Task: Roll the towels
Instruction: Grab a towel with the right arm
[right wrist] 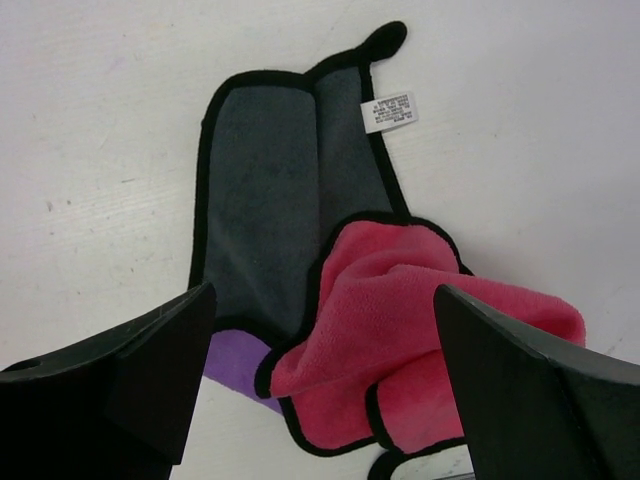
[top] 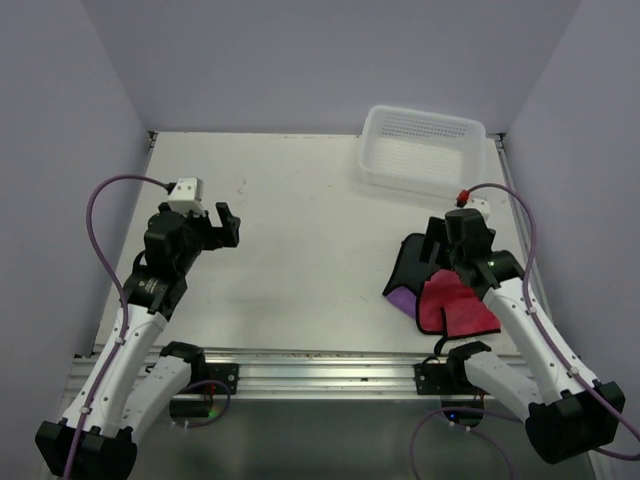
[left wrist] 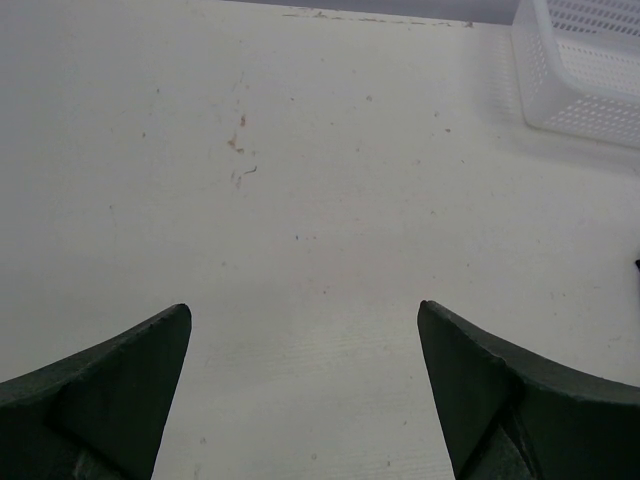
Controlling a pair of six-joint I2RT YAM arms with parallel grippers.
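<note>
One white table [top: 300, 240] fills the overhead view, walled in pale lilac on three sides. Two arms rise from its near edge.

The left arm leans up from about 7 o'clock, and the left gripper [top: 222, 226] hangs at roughly 9 o'clock of the table over bare surface, its two dark fingers [left wrist: 110, 390] spread wide with nothing between them.

The right arm comes in from 5 o'clock and bends forward, so that the right gripper [right wrist: 320, 380] hovers above the cloths at about 4 o'clock. Its fingers [right wrist: 130, 370] stand far apart on either side of the pile. Whether they touch any fabric cannot be told.

One white perforated plastic basket [top: 420, 150] sits at 1 o'clock, against the far edge.

Three towels lie heaped together unrolled under the right wrist:
- one dark grey towel [right wrist: 270, 190] with black edging, lying flat and reaching toward 12 o'clock in the wrist view, with one small white label [right wrist: 389, 111] near its far corner;
- one pink-red towel [right wrist: 400, 310], crumpled, lying over its near side;
- one purple towel [right wrist: 235, 362], only a corner showing at 7 o'clock beneath the other two.
</note>
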